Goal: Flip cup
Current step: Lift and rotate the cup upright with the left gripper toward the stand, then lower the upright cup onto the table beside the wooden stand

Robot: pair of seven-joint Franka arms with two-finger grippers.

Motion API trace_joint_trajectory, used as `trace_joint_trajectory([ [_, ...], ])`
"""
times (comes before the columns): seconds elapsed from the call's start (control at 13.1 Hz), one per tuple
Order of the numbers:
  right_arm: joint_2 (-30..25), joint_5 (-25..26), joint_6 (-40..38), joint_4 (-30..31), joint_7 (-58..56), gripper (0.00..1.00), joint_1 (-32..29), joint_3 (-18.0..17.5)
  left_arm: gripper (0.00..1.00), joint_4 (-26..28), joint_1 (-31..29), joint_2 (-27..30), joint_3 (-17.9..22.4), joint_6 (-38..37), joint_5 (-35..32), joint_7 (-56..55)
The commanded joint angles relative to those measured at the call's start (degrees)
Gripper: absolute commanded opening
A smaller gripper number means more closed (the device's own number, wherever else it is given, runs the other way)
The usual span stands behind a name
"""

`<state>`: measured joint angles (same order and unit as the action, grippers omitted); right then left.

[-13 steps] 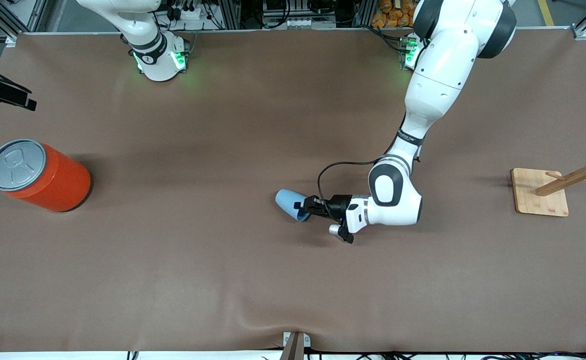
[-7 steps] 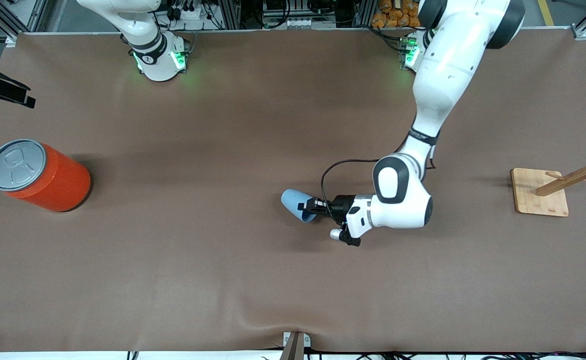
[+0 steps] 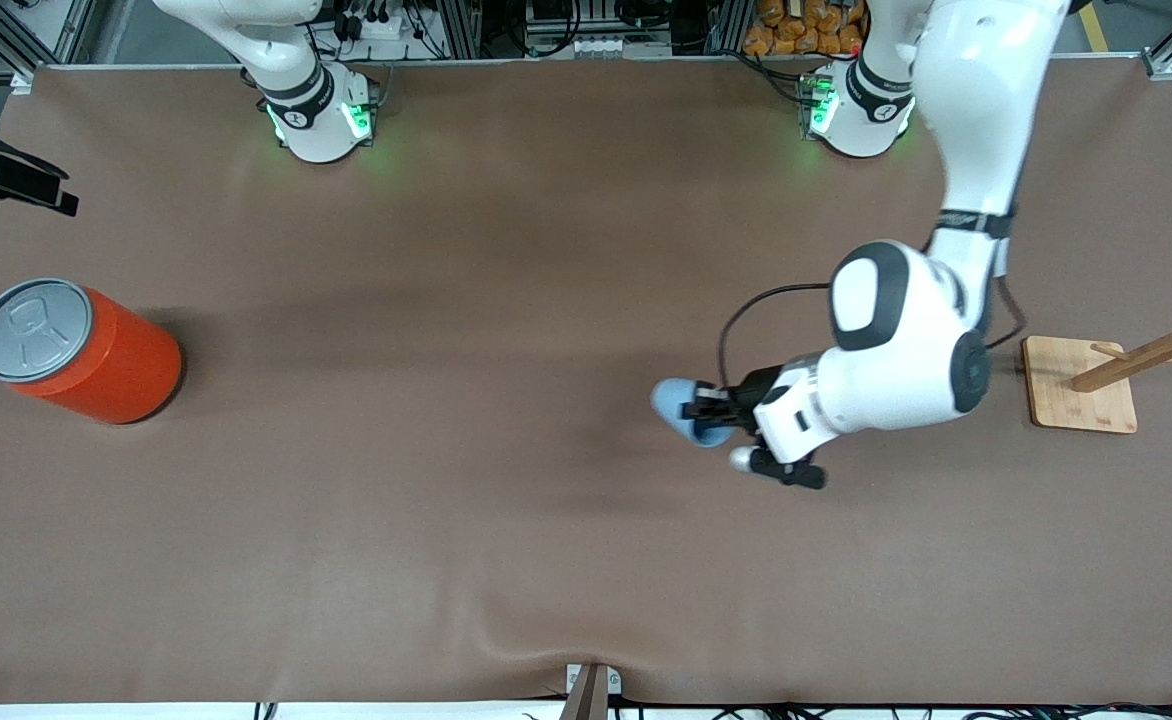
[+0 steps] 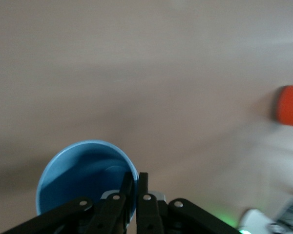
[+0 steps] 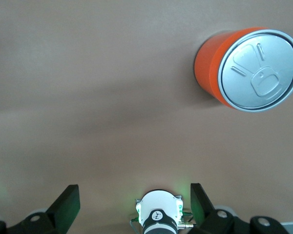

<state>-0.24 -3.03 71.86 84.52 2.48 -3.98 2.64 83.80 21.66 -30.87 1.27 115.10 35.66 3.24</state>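
The light-blue cup hangs in my left gripper, clear of the brown table near its middle, toward the left arm's end. It lies on its side, with its base pointing toward the right arm's end. In the left wrist view the left gripper is shut on the cup's rim, one finger inside the cup and one outside. My right gripper is open and empty, high over the table beside the right arm's base, and waits.
A large orange can with a grey lid stands at the right arm's end of the table; it also shows in the right wrist view. A wooden rack on a square base stands at the left arm's end.
My left gripper has risen and carried the cup toward the left arm's end of the table. The right arm has barely moved.
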Motion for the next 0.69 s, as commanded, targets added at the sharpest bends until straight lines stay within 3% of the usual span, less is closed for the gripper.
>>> trace_joint_trajectory([
  [0.0, -0.5, -0.6, -0.1, -2.9, -0.6, 1.0, -0.4, -0.4, 0.0, 8.5, -3.5, 6.6, 0.2, 0.7, -10.0, -1.0],
  [0.15, 0.8, -0.5, 4.1, -2.3, -0.7, 1.0, 1.9, -1.0, 0.0, 11.3, -7.6, 9.0, 0.1, 1.3, -17.7, -0.8],
  [0.31, 0.9, -0.1, 10.5, -2.2, -0.3, 1.0, 2.5, -1.1, 0.0, 18.3, -8.1, 13.4, 0.1, 7.0, -25.8, -1.1],
  [0.46, 0.9, 0.2, 12.2, -1.9, -0.5, 1.0, 1.9, -0.9, 0.0, 28.5, -8.3, 17.6, 0.3, 17.2, -28.9, -2.5],
  [0.61, 0.5, 0.3, 12.2, -2.1, -1.2, 1.0, -0.5, -0.6, 0.0, 37.1, -11.4, 17.8, 0.4, 28.8, -31.9, -2.5],
])
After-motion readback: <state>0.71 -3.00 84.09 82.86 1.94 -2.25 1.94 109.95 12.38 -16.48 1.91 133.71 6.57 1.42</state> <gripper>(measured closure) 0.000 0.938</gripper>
